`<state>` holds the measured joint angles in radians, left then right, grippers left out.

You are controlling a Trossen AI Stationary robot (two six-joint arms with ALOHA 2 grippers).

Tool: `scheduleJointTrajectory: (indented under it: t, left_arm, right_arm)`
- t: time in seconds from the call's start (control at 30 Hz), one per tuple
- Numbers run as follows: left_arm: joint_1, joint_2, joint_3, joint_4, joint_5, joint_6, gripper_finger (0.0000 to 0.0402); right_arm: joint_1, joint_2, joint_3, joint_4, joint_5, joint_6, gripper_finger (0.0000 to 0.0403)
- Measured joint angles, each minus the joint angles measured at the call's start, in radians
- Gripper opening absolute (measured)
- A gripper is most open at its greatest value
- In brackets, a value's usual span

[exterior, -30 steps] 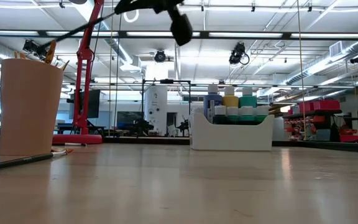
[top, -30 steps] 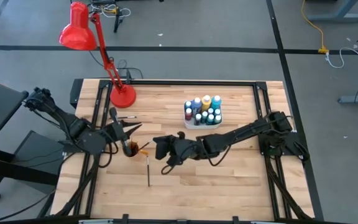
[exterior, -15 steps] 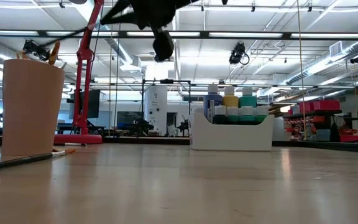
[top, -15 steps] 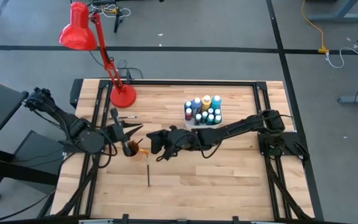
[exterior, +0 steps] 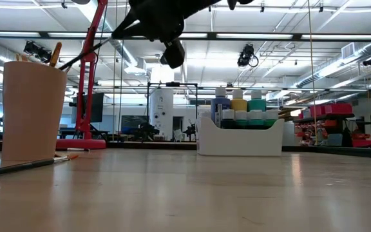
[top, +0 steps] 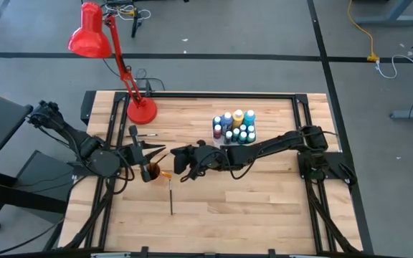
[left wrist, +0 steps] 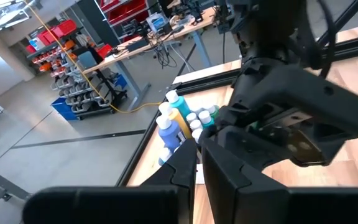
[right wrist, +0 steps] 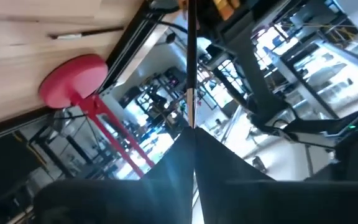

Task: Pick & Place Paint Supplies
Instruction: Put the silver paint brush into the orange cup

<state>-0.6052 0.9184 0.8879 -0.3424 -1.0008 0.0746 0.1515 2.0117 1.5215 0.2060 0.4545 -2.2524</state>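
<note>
Risk sits mainly with the thin paintbrush pinched in the right hand: the right wrist view shows the dark fingers closed tight on its lower shaft, with the rest standing out long and unsupported, so a slight twist in that narrow grip could swing the tip off line. In the high view this hand is left of centre, just beside the small orange cup, and in the low view the brush slants down from it toward the cup's rim at the left of the frame. If the tip meets the rim or the brushes already standing inside, I judge it could tip the light cup or lever the brush out of the fingers. The left hand hovers on the left, well above the height of the same cup, its fingers nearly closed, and the two hands are near enough to collide. The right arm reaches long and high above the worktop from the right side. Another brush lies flat below the cup, and the paint bottles stand together in the white tray right of centre.
</note>
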Motion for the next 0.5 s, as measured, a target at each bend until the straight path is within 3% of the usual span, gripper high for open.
scheduleJointTrajectory:
  t: [0.1,0.37,0.5]
  left_arm:
    - [0.0,0.0,0.0,-0.001,0.0,0.001,0.0033]
    - [0.0,0.0,0.0,-0.002,0.0,0.001,0.0033]
    - [0.0,0.0,0.0,-0.002,0.0,0.001,0.0033]
  right_arm:
    - [-0.009,0.0,0.0,-0.025,-0.021,0.011,0.0005]
    - [-0.02,0.0,0.0,-0.037,-0.208,0.042,0.0029]
    - [-0.02,0.0,0.0,-0.035,-0.219,0.065,0.0039]
